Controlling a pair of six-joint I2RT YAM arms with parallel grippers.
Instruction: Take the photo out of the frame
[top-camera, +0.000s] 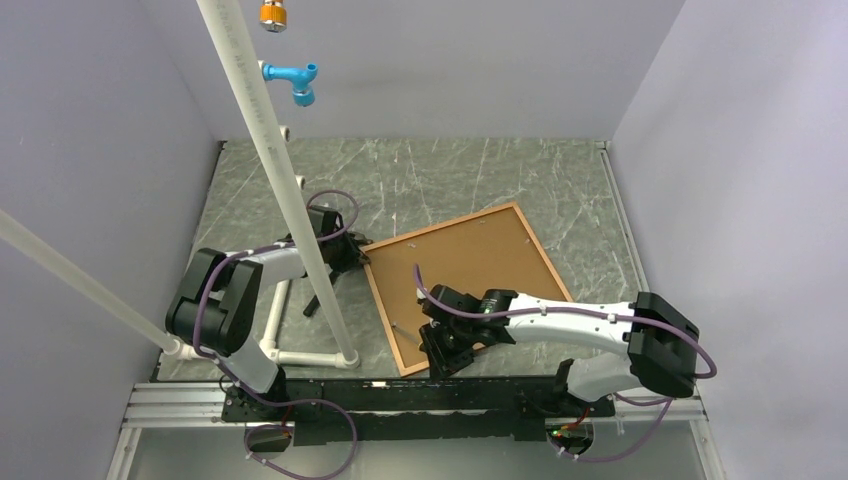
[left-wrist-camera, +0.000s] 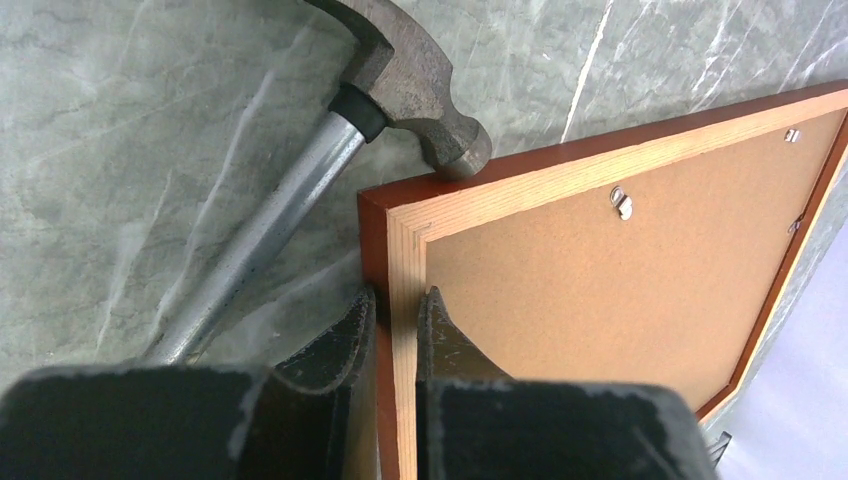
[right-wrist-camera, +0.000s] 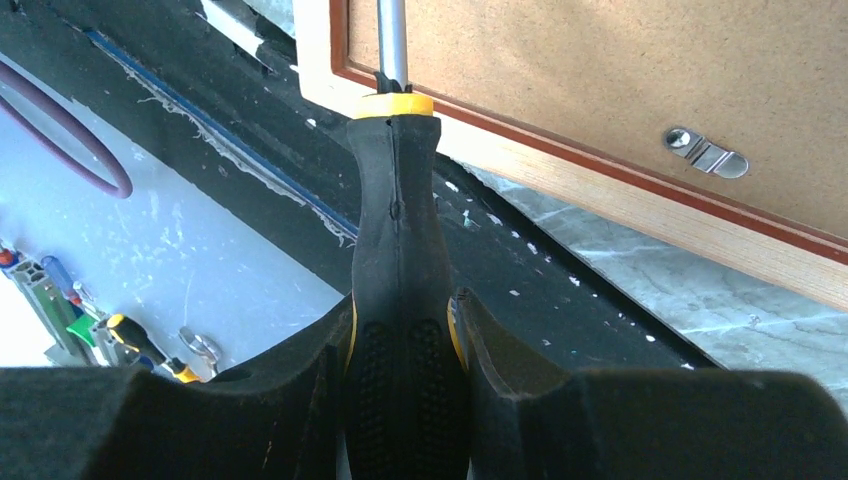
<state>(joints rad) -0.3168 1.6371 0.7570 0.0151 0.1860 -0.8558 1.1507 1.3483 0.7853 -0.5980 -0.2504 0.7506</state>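
Observation:
The frame (top-camera: 385, 300) lies face down on the table, its orange-red border around the photo's brown backing board (top-camera: 465, 275). The print side is hidden. My left gripper (top-camera: 352, 255) is shut on the frame's left edge near a corner; in the left wrist view the gripper (left-wrist-camera: 398, 300) has one finger on either side of the frame's wooden rim (left-wrist-camera: 405, 240). My right gripper (top-camera: 438, 350) is at the frame's near corner. In the right wrist view the gripper (right-wrist-camera: 402, 305) is shut on a black-and-yellow screwdriver (right-wrist-camera: 398, 200), whose shaft reaches over the frame's rim (right-wrist-camera: 620, 200) onto the backing (right-wrist-camera: 620, 70).
A hammer (left-wrist-camera: 400, 70) lies with its head against the frame's corner. Metal clips (left-wrist-camera: 622, 202) (right-wrist-camera: 705, 152) hold the backing. White pipes (top-camera: 270, 150) cross above the left side. A black rail (top-camera: 400, 395) runs along the near edge. Walls enclose the table.

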